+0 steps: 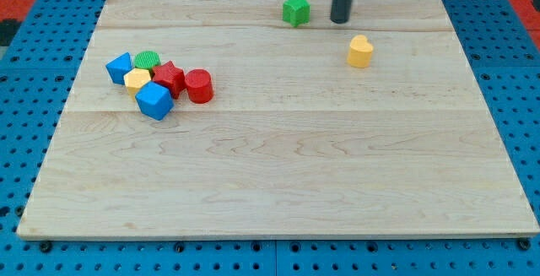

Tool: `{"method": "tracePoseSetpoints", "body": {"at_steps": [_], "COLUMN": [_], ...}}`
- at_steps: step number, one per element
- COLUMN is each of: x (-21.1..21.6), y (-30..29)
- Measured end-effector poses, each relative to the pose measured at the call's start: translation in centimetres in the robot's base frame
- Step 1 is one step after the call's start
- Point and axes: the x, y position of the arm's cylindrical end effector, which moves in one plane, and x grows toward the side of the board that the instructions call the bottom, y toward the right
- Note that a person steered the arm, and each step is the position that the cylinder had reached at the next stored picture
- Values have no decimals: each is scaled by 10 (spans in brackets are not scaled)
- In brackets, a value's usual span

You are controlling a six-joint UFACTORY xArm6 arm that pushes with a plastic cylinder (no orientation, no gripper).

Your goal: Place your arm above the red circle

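The red circle (199, 86) is a short red cylinder at the right end of a cluster of blocks on the view's left side of the wooden board (278, 166). My tip (340, 20) is at the view's top, right of centre, far to the upper right of the red circle. The tip stands just right of a green star block (295, 10) and up-left of a yellow heart-like block (360, 51).
The cluster beside the red circle holds a red star (169, 78), a blue cube (154, 100), a yellow hexagon (137, 79), a green circle (148, 60) and a blue triangle-like block (119, 67). Blue pegboard surrounds the board.
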Motion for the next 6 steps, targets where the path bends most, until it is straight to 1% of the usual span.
{"method": "tracePoseSetpoints", "body": {"at_steps": [1,2,3,5,6], "x": [32,40,44,44,46], "y": [-20,-63,-114,-147,-179]}}
